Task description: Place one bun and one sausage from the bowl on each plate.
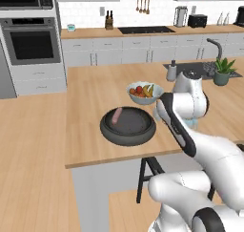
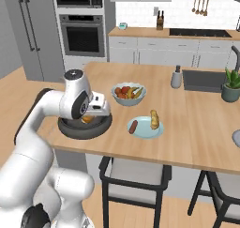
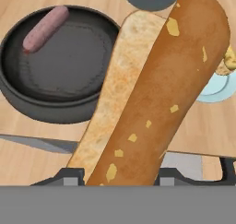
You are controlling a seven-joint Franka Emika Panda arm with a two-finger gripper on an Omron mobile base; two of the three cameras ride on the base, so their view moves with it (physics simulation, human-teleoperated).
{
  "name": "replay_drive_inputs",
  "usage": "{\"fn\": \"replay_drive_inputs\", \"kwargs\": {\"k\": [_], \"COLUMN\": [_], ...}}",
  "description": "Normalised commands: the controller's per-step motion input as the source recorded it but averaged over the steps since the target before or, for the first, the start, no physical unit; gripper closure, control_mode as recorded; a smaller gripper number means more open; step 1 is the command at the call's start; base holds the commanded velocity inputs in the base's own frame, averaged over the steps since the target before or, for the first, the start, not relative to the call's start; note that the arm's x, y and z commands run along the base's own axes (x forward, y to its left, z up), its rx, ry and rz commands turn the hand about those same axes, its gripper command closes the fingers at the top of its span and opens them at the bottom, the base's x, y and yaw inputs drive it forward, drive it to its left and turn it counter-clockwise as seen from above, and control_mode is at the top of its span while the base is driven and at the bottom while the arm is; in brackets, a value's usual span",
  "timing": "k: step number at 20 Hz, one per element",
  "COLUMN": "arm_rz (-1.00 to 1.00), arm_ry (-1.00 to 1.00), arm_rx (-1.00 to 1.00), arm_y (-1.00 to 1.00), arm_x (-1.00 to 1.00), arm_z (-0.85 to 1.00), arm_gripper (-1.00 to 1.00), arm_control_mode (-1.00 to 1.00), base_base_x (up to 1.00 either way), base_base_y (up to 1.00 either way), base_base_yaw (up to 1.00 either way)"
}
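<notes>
Jaws grip one bun [image 3: 156, 103]; one sausage [image 3: 45, 28] in the bowl [image 3: 27, 98]; one filled plate [image 2: 143, 132].

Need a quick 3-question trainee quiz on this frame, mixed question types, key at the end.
1. True or false: the gripper is shut on a bun.
2. What is left in the dark bowl? A) one sausage B) two buns C) nothing
3. Fill in: the blue plate holds one sausage and one ____.

Key: 1 true. 2 A, one sausage. 3 bun; the plate's sausage lies beside its bun.
</notes>
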Motion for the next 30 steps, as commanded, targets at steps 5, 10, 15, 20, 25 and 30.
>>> {"fn": "replay_drive_inputs", "kwargs": {"k": [5,10,15,20,25,30], "arm_rz": [0.07,0.0,0.0,0.0,0.0,0.0], "arm_ry": [-0.06,0.0,0.0,0.0,0.0,0.0], "arm_rx": [0.02,0.0,0.0,0.0,0.0,0.0], "arm_y": [-0.04,0.0,0.0,0.0,0.0,0.0], "arm_x": [-0.38,0.0,0.0,0.0,0.0,0.0], "arm_z": [0.01,0.0,0.0,0.0,0.0,0.0], "arm_gripper": [1.0,1.0,1.0,1.0,1.0,1.0], "arm_control_mode": [-1.0,1.0,1.0,1.0,1.0,1.0], "base_base_x": [0.0,0.0,0.13,0.09,0.42,0.4], "base_base_y": [0.0,0.0,-0.94,-1.0,-1.0,-1.0], "base_base_yaw": [0.0,0.0,0.0,-0.01,0.0,-0.03]}}
